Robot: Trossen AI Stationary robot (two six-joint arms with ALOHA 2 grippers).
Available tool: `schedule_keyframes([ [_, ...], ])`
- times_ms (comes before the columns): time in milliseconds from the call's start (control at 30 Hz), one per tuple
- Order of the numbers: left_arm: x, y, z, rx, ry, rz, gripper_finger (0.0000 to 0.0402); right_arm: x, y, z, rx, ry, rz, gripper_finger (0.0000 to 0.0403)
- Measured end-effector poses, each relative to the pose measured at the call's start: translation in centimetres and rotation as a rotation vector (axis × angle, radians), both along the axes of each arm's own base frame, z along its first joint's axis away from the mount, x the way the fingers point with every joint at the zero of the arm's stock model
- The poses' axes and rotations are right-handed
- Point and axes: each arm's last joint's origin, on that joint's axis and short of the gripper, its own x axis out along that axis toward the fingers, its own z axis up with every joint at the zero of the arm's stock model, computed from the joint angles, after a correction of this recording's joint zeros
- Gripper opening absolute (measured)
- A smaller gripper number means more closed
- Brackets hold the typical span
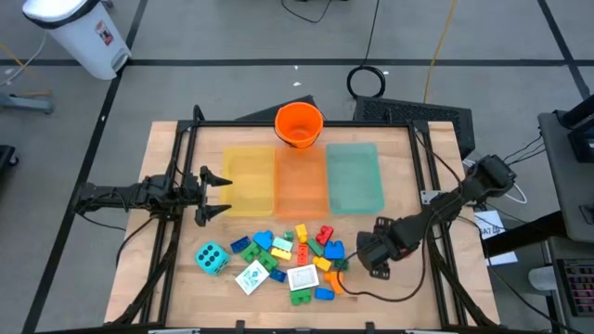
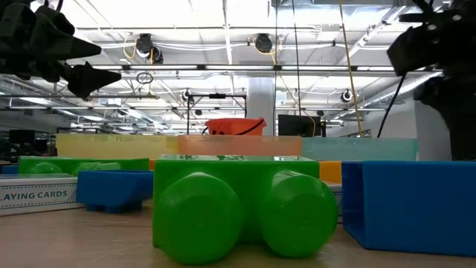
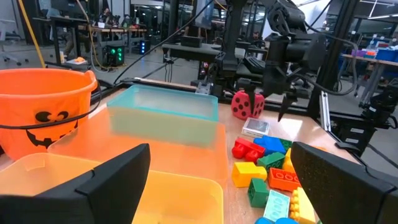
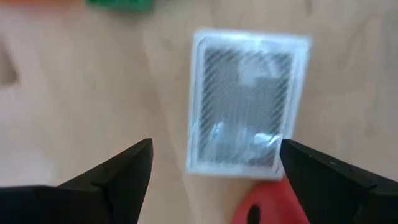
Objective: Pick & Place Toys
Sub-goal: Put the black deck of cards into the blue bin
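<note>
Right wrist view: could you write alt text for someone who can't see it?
The right hand, fingers open, hovers over a white card pack lying flat on the wooden table. A red toy shows beside the pack, a green brick farther off.

Bricks (image 1: pixel 295 252): loose heap of small red, yellow, green and blue plastic pieces, near-centre of table, in front of the coloured trays. Teal die (image 1: pixel 211 257): dark pips, at the heap's left edge, slightly apart. Two white card packs lie flat in the heap: one (image 1: pixel 251 276) turned diamond-wise, left; one (image 1: pixel 303 277) squarer, right. Red die (image 3: pixel 247 104): black pips, at the heap's right side. A third white pack (image 4: pixel 245 112) lies flat on bare wood.
</note>
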Motion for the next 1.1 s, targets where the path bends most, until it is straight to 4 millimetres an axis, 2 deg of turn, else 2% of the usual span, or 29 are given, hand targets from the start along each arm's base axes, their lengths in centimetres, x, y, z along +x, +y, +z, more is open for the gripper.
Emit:
schedule_keyframes([
  [233, 0.0, 0.0, 0.0, 0.000, 0.000, 0.000, 0.0392, 0.6, -0.5, -1.5, -0.032, -0.091, 0.070, 0.0324],
  [467, 0.0, 0.0, 0.0, 0.000, 0.000, 0.000, 0.0392, -0.1, -1.9, -4.1, -0.026, -0.119, 0.057, 0.0324],
  [600, 0.0, 0.0, 0.0, 0.000, 0.000, 0.000, 0.0392, -0.5, -2.3, -4.9, -0.048, -0.115, 0.081, 0.0324],
  [800, 0.0, 0.0, 0.0, 0.000, 0.000, 0.000, 0.0392, -0.3, -2.2, -3.5, -0.025, -0.175, 0.133, 0.0319],
  [933, 0.0, 0.0, 0.0, 0.000, 0.000, 0.000, 0.0392, -0.4, -2.4, -2.4, -0.067, -0.198, 0.135, 0.0316],
  [1100, 0.0, 0.0, 0.0, 0.000, 0.000, 0.000, 0.0392, -0.4, -2.5, -2.4, -0.093, -0.191, 0.130, 0.0315],
])
